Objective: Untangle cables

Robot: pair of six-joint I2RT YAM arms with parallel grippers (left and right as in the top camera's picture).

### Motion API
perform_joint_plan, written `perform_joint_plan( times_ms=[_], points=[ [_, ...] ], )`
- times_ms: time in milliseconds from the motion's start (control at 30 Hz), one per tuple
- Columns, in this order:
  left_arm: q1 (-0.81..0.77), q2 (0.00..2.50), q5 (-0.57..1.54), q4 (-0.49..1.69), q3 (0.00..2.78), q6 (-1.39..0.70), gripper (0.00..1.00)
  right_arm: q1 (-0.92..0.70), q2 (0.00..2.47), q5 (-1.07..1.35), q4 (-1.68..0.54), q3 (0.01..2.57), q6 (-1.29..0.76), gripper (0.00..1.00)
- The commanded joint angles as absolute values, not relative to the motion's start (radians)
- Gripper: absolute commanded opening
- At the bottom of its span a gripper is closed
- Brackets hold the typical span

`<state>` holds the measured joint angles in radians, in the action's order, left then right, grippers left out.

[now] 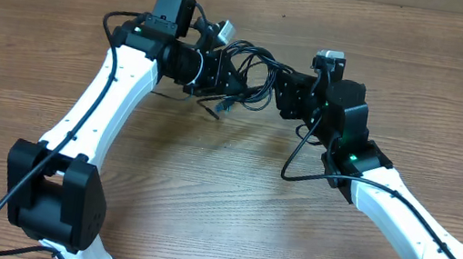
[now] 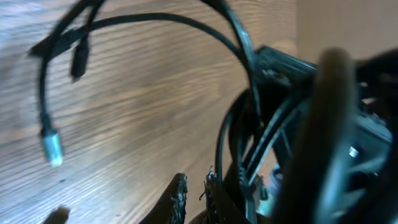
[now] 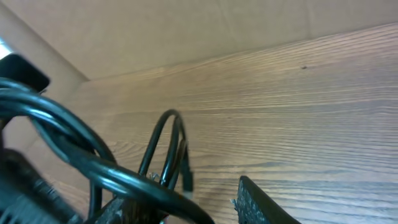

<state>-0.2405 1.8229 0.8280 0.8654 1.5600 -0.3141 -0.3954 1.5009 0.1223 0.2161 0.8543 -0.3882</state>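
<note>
The cables point(image 1: 255, 64) are a bundle of thin black cords hanging between my two grippers above the far middle of the table. My left gripper point(image 1: 224, 75) is at the bundle's left side. In the left wrist view its fingers point(image 2: 196, 196) are nearly together, with the cables point(image 2: 242, 50) running past the right finger. A loose plug end point(image 2: 53, 149) dangles above the wood. My right gripper point(image 1: 281, 91) is at the bundle's right side. In the right wrist view its jaws point(image 3: 186, 208) are partly open, with the cables point(image 3: 81, 143) draped over the left finger and a dark plug point(image 3: 186, 177) between the fingers.
The wooden table point(image 1: 222, 192) stretches toward the front between both arms. A tan wall point(image 3: 186, 31) stands along the far edge of the table. Thicker black wires run along each arm.
</note>
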Motion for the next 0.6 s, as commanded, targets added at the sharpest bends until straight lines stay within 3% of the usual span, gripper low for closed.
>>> perform_joint_plan(
  times_ms=[0,133,333,433,567],
  points=[
    [-0.258,1.812,1.033,0.869,1.566,-0.262,0.04,-0.398,1.497,-0.053,0.223,0.865,-0.388,0.41],
    [-0.258,1.812,1.225,0.868,1.566,-0.189,0.04,-0.398,1.497,-0.138,0.215,0.865,-0.388,0.41],
    [-0.253,1.812,1.325,0.876,1.566,-0.176,0.04,-0.397,1.499,-0.308,0.117,0.865,-0.387,0.4],
    [-0.25,1.812,1.471,0.836,1.566,-0.145,0.04,-0.397,1.499,-0.313,0.054,0.865,-0.387,0.38],
    [-0.226,1.812,1.492,0.767,1.566,-0.146,0.05,-0.397,1.499,-0.314,-0.059,0.864,-0.384,0.37]
  ],
)
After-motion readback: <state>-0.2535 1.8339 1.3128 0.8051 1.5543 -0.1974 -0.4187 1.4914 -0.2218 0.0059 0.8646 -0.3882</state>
